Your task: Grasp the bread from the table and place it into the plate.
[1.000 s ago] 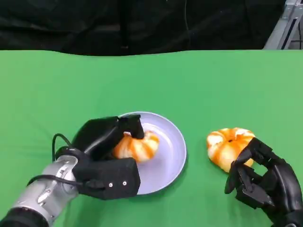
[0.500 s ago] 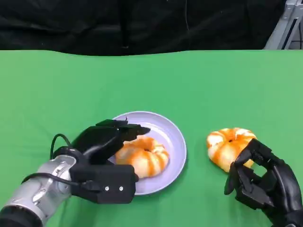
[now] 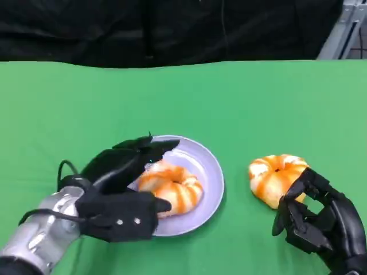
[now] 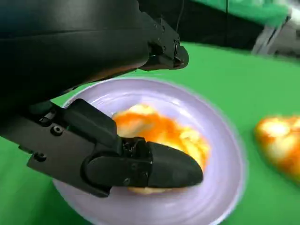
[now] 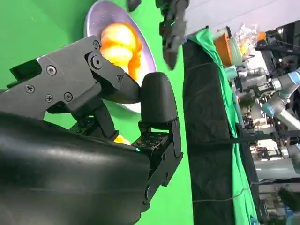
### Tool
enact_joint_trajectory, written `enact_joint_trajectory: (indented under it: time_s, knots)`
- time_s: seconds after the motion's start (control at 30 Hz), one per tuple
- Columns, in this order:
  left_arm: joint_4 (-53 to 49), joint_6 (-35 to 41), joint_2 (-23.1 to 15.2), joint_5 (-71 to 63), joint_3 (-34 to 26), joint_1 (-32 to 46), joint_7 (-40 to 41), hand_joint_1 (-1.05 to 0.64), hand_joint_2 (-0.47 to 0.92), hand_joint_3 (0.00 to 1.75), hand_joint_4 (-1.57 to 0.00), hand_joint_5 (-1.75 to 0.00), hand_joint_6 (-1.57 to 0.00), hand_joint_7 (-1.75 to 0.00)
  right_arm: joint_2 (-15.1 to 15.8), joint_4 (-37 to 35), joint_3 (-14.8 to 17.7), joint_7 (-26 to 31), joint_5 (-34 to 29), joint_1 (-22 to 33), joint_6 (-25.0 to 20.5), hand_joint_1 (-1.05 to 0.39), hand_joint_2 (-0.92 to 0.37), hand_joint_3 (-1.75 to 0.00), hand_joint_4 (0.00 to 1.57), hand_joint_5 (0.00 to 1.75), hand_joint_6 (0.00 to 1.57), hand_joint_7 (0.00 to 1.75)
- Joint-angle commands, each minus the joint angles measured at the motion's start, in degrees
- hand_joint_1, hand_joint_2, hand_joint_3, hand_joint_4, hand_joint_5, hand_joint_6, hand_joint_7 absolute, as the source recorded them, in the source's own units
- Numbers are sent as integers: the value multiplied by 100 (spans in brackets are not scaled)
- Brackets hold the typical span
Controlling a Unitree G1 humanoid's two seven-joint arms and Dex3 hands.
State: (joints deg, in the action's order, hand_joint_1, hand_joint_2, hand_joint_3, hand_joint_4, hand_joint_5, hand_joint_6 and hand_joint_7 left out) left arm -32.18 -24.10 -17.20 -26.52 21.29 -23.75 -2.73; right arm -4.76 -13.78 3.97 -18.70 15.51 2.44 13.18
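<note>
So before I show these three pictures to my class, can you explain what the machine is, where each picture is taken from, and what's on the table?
It is a humanoid robot with two black hands. One picture looks down from its head at a green table; the other two come from cameras at each wrist. A lilac plate holds one orange-glazed bread. The left hand is spread open around that bread, holding nothing. A second bread lies on the table beside the plate, with the right hand next to it; whether it touches is unclear.

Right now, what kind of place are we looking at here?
Probably a robotics lab test bench: a green-covered table against a black backdrop, and in the right wrist view other robot arms beyond it.
</note>
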Motion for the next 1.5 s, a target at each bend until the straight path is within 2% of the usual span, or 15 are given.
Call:
enact_joint_trajectory:
  time_s: [0.03, 0.07, 0.1, 0.13, 0.2, 0.27, 0.3, 0.33, 0.37, 0.43, 0.5, 0.57, 1.0, 1.3, 1.5]
  knots:
    - [185, -9, -41, 274, -200, 164, -199, -65, 92, 23, -31, -10, -35, -4, 62, 73, 55, 46, 46, 2, -37, -12, -62, -108, 84, 175, 61, 172]
    - [198, -3, -39, 277, -210, 171, -215, -64, 92, 23, -32, -10, -36, -4, 63, 74, 54, 48, 47, 2, -37, -12, -62, -108, 84, 175, 61, 172]
    - [439, -94, -7, 969, -521, 406, -500, -64, 92, 23, -32, -10, -36, -4, 63, 67, 45, 34, 39, 1, -4, -12, -62, -108, 84, 175, 62, 171]
    - [630, -154, 18, 1499, -760, 587, -729, -19, 87, 53, -61, -40, -63, -12, 64, 62, 39, 24, 34, -1, 21, -12, -62, -108, 84, 175, 61, 171]
    - [867, -185, 41, 2085, -1020, 788, -1026, 7, 78, 82, -69, -73, -82, -9, 64, 56, 33, 14, 28, -2, 46, -12, -62, -108, 84, 175, 61, 171]
    - [941, -138, 48, 2157, -1069, 824, -1141, 12, 76, 88, -70, -81, -86, -8, 64, 56, 33, 14, 28, -2, 47, -12, -62, -108, 84, 175, 61, 172]
    - [1222, 35, 24, 2660, -1273, 1034, -1416, 12, 75, 89, -70, -82, -87, -8, 62, 71, 33, -22, 65, 3, 41, -12, -62, -108, 84, 175, 61, 172]
    - [1441, 178, 7, 3039, -1431, 1195, -1630, 11, 75, 94, -74, -128, -102, -40, 60, 81, 33, -49, 94, 7, 37, -11, -63, -109, 84, 175, 60, 172]
    - [1701, 323, -26, 3586, -1649, 1447, -1939, 10, 74, 97, -74, -146, -97, -71, 63, 111, 29, -23, 79, 16, -8, -10, -63, -109, 84, 175, 60, 172]
    - [2096, 699, -61, 4319, -1943, 1807, -2356, 8, 64, 118, -81, -169, -78, -147, 67, 88, 34, -28, 65, 7, 9, -12, -63, -108, 84, 175, 60, 172]
    - [2304, 963, -57, 4658, -2111, 2025, -2591, 8, 61, 124, -83, -173, -73, -167, 70, 95, 38, -22, 55, 13, 3, -12, -62, -108, 84, 175, 60, 172]
    - [2396, 1116, -27, 4823, -2216, 2153, -2733, 9, 60, 126, -87, -174, -73, -173, 73, 98, 42, -31, 59, 19, 7, -13, -62, -107, 84, 175, 61, 172]
    - [2100, 1403, 352, 5575, -2758, 2646, -3594, 6, 66, 135, -96, -175, -80, -175, 77, 230, 23, 8, 30, 79, -62, -13, -64, -106, 83, 175, 60, 172]
    - [1878, 1696, 561, 5705, -2958, 2779, -3706, 8, 71, 132, -98, -175, -80, -175, 56, 224, 28, 13, 49, 74, -55, -13, -63, -106, 84, 175, 61, 172]
    - [1804, 1902, 711, 5654, -3075, 2746, -3554, 10, 66, 143, -98, -175, -80, -175, 73, 277, 12, 34, 33, 96, -132, -14, -62, -106, 85, 175, 62, 172]
